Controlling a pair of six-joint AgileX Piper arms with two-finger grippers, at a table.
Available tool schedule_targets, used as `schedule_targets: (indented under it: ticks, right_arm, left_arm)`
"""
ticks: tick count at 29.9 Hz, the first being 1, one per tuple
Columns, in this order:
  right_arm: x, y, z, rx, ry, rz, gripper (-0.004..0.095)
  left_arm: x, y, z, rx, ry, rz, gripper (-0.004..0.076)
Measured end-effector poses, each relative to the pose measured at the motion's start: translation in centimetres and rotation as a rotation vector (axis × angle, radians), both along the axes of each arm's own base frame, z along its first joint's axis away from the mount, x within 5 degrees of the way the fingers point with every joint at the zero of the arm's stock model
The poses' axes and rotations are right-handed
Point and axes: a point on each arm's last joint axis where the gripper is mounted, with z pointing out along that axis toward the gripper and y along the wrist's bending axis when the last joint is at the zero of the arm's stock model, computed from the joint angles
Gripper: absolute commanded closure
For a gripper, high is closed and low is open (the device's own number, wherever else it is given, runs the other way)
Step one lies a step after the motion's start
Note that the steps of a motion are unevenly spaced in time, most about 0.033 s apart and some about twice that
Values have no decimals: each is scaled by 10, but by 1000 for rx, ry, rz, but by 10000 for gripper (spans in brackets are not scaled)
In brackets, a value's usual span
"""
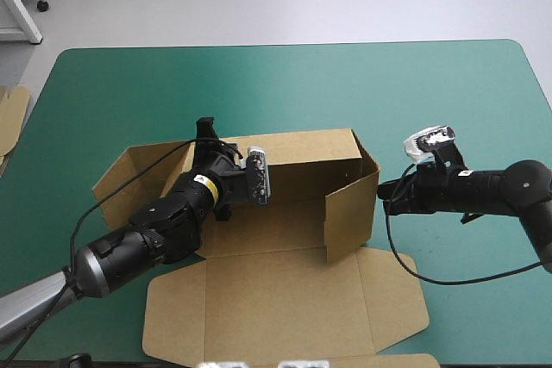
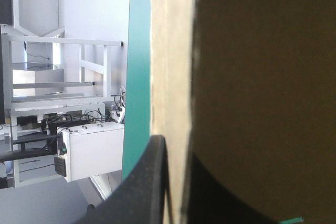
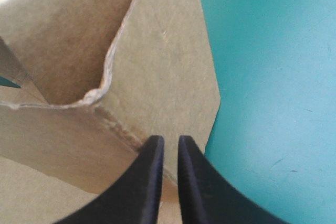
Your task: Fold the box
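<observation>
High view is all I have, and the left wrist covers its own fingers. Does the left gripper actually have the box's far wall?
Observer: Yes. In the left wrist view the left gripper has the box edge-on between its fingers, one on each side of the board.
Operator: And the right one, at the right wall?
Observer: The right gripper is all but shut, with only a slit between its fingertips, and a crease in the board runs up to them.
Operator: Any damage near it?
Observer: Just ahead of it there is a crumpled edge where two panels meet.
</observation>
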Motion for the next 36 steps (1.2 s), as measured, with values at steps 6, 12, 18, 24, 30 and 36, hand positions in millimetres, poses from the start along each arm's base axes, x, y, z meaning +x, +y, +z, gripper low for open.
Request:
schedule_targets:
  ticks: [6,12,18,24,30,36]
  right_arm:
    - [-2,1,0,6,15,21,276]
    - [-3,3,1,30,21,23,278]
    - [-3,8,2,35,3,55,278]
    - [-7,22,1,21,-13,122,278]
    - [-7,24,1,8,-38,138,279]
    - [-6,25,4,29,-67,148,279]
  left_arm:
    - [0,0,0,-1,0,0,738]
    - [0,0,0,-1,0,0,738]
    - [0,0,0,-6,0,-1,738]
    - [0,-1,-1,-6,1,-4,738]
    - [0,-1,-1,-9,2,-3,738]
    - [0,-1,-1,-12,2,-4,738]
